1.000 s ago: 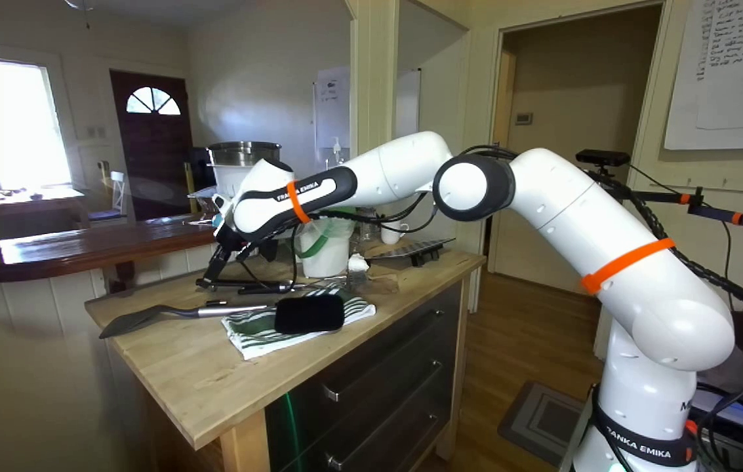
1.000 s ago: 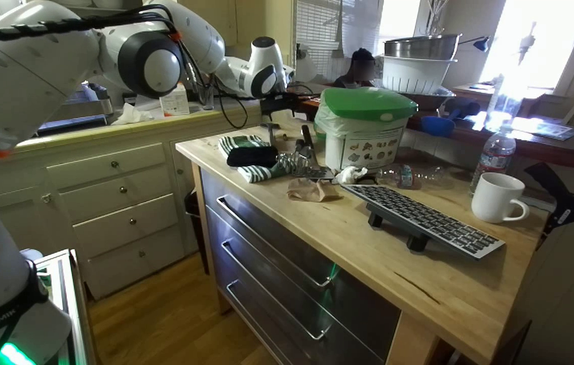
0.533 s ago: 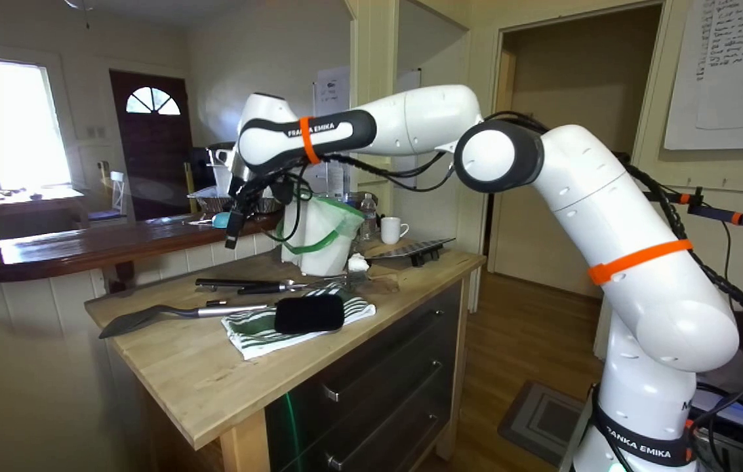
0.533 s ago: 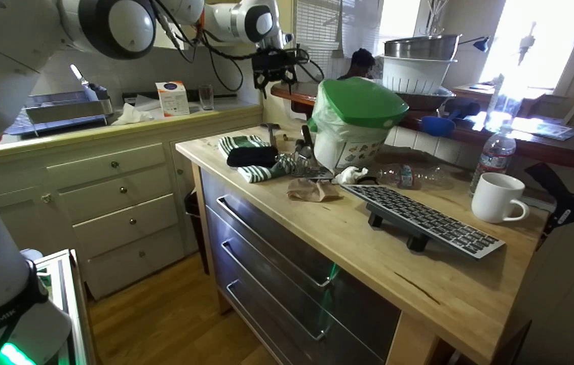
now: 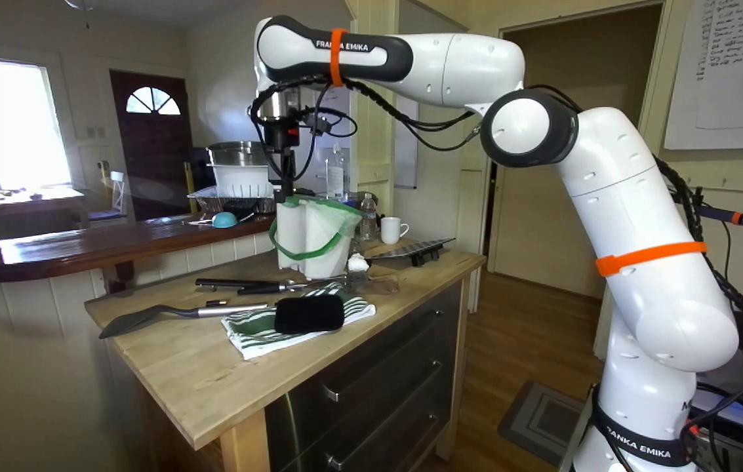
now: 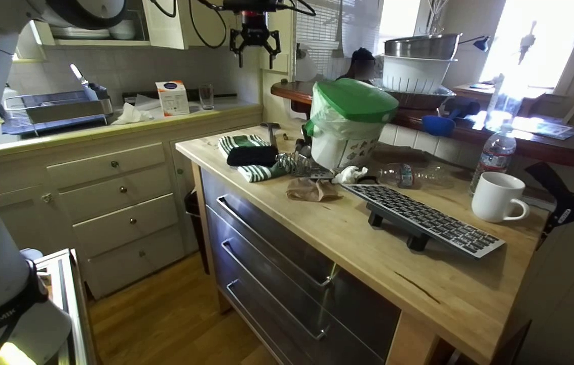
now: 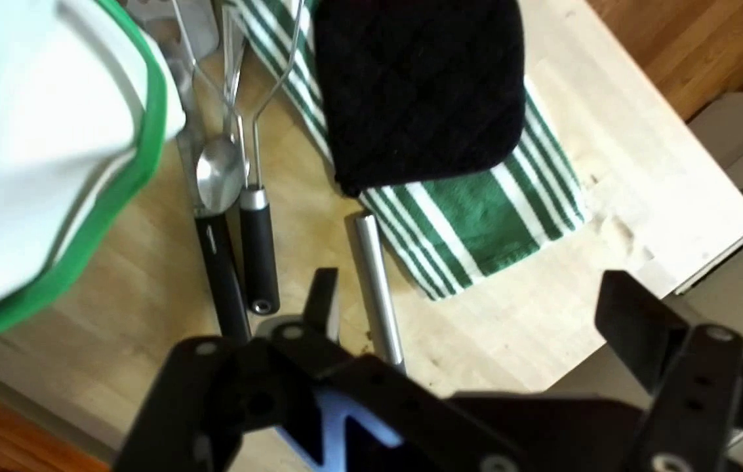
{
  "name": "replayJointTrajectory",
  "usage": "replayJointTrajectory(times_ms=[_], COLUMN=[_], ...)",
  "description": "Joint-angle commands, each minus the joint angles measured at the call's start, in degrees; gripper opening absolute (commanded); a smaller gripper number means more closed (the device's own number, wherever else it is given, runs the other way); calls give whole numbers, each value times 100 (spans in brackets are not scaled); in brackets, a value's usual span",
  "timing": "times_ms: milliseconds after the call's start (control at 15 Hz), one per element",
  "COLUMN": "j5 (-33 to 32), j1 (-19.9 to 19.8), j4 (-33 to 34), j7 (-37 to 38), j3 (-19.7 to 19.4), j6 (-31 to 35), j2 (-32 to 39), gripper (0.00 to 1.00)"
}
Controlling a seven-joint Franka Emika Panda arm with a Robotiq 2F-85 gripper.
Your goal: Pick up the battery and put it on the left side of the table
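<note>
The black gripper [image 6: 255, 61] hangs above the light tan wooden table [image 5: 181, 383], jaws spread well apart. There the small dark cylindrical battery [image 5: 216, 302] lies between a silver-handled black spatula [image 5: 191, 313] and black-handled metal utensils [image 5: 240, 286], beside which sits a green-lidded white plastic bin [image 6: 350, 124].

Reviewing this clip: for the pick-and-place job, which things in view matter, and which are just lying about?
Part of the job:
- likely battery, a small dark cylinder
- table
- hand, open

Just lying about:
- striped towel
- black pot holder
- spatula
- green-lidded bin
- keyboard
- white mug
</note>
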Motion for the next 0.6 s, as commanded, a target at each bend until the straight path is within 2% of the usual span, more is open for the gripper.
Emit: replayJointTrajectory(times_ms=[0,267,400,467,533], j5=[82,-262,-579,-316,-399], j1=[63,98,60,13,6], j4=[1058,1577,1554,1202,1272], j7=[516,988,1042,940,941], j3=[-55,-284,-451,-310,-382], j6=[-1188,-1720,-1395,-1376,-1376], j2=[469,547,468,310,310], gripper=[100,100,100,100,100])
